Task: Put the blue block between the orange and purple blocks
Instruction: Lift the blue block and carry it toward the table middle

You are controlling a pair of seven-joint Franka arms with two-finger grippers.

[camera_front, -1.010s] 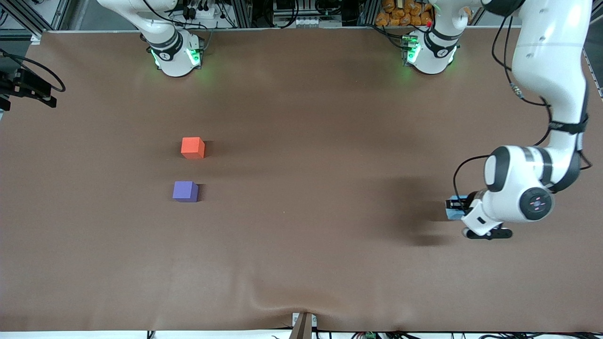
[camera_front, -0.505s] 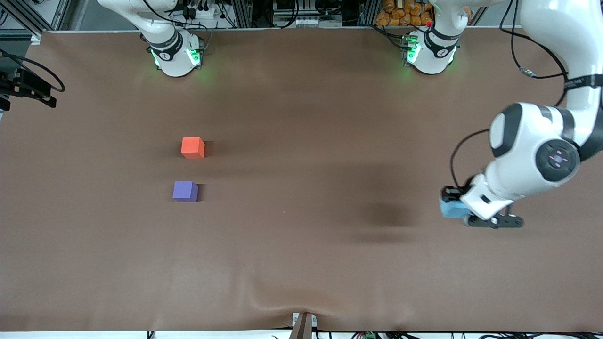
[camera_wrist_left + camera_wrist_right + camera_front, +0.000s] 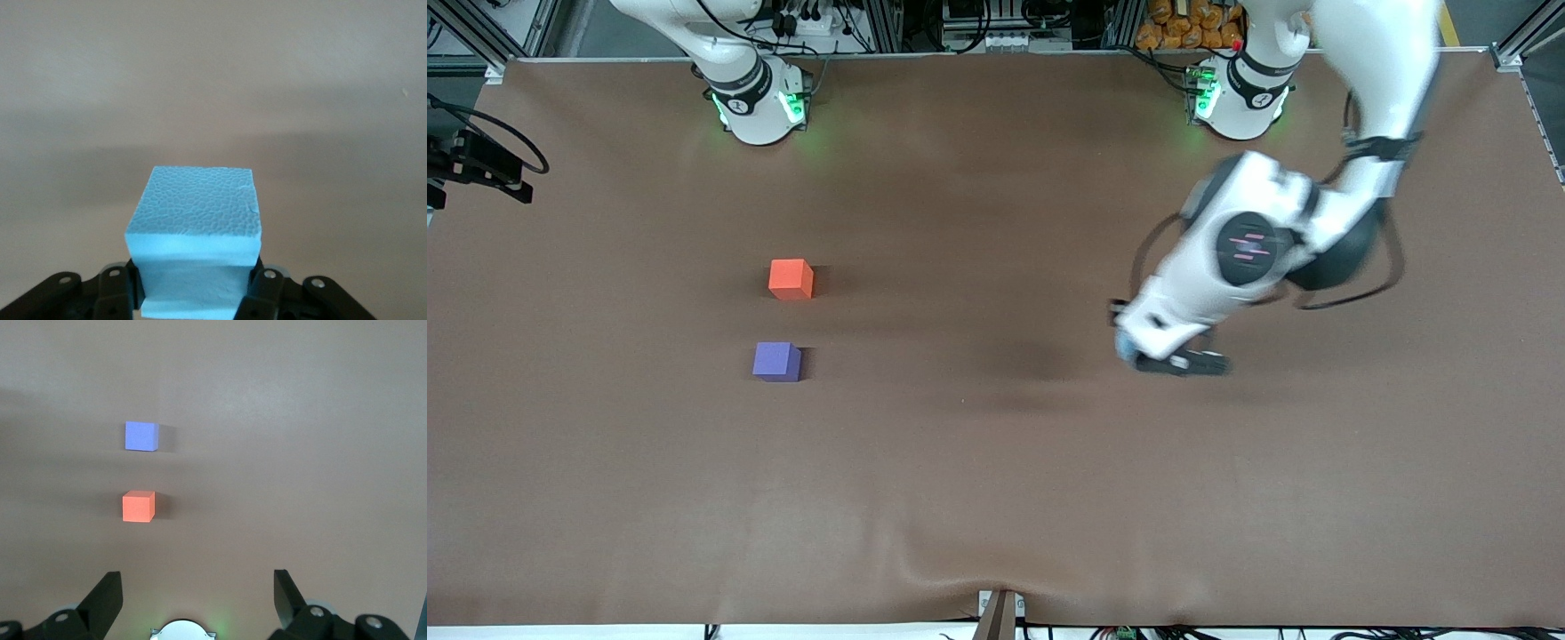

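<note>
The blue block (image 3: 197, 227) is clamped between the fingers of my left gripper (image 3: 197, 293). In the front view my left gripper (image 3: 1126, 341) is up in the air over the bare table middle, and only a sliver of the blue block (image 3: 1123, 347) shows under the hand. The orange block (image 3: 791, 278) and the purple block (image 3: 776, 362) rest on the table toward the right arm's end, the purple one nearer the front camera, with a gap between them. My right gripper (image 3: 197, 597) is open and empty, waiting high off to the side of the orange block (image 3: 138, 506) and the purple block (image 3: 141, 436).
The brown table cover (image 3: 996, 498) has a wrinkle at its front edge. The right arm's base (image 3: 756, 98) and the left arm's base (image 3: 1240, 93) stand along the table's back edge. A black clamp with cables (image 3: 480, 164) sits at the right arm's end.
My left arm has lifted the blue block and carried it from the left arm's end toward the table's middle. The orange and purple blocks have not moved.
</note>
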